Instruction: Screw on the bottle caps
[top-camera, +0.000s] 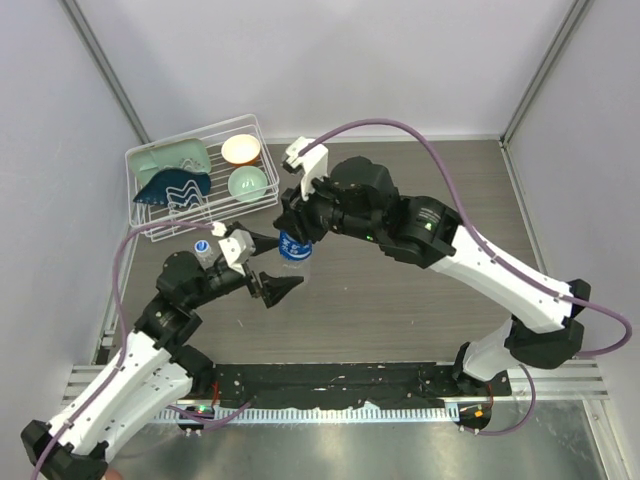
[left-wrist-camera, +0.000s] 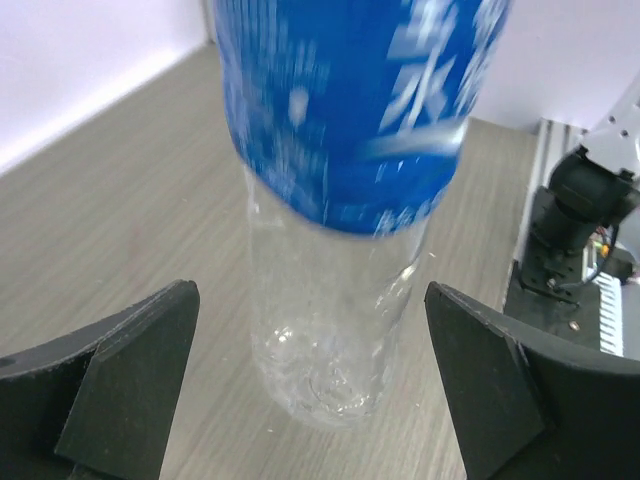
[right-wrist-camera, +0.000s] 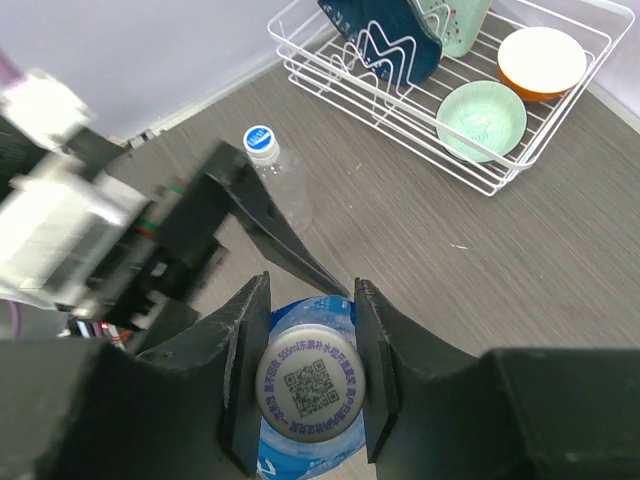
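Note:
The blue-label bottle (top-camera: 296, 255) is held upright above the table. Its label (left-wrist-camera: 340, 100) and clear base (left-wrist-camera: 325, 340) fill the left wrist view. My right gripper (right-wrist-camera: 308, 385) reaches in from the right and is shut on this bottle's white cap (right-wrist-camera: 308, 392), which bears a QR code. My left gripper (left-wrist-camera: 310, 390) is open, one finger on each side of the bottle's base, apart from it. The plain bottle (right-wrist-camera: 285, 195) stands to the left with a blue-and-white cap (right-wrist-camera: 261, 141) on it; it also shows in the top view (top-camera: 203, 250).
A white wire dish rack (top-camera: 150, 215) stands at the back left, holding a blue dish (top-camera: 172, 185), a pale green dish (top-camera: 165, 157), a cream bowl (top-camera: 241, 149) and a green bowl (top-camera: 246, 182). White walls enclose the table.

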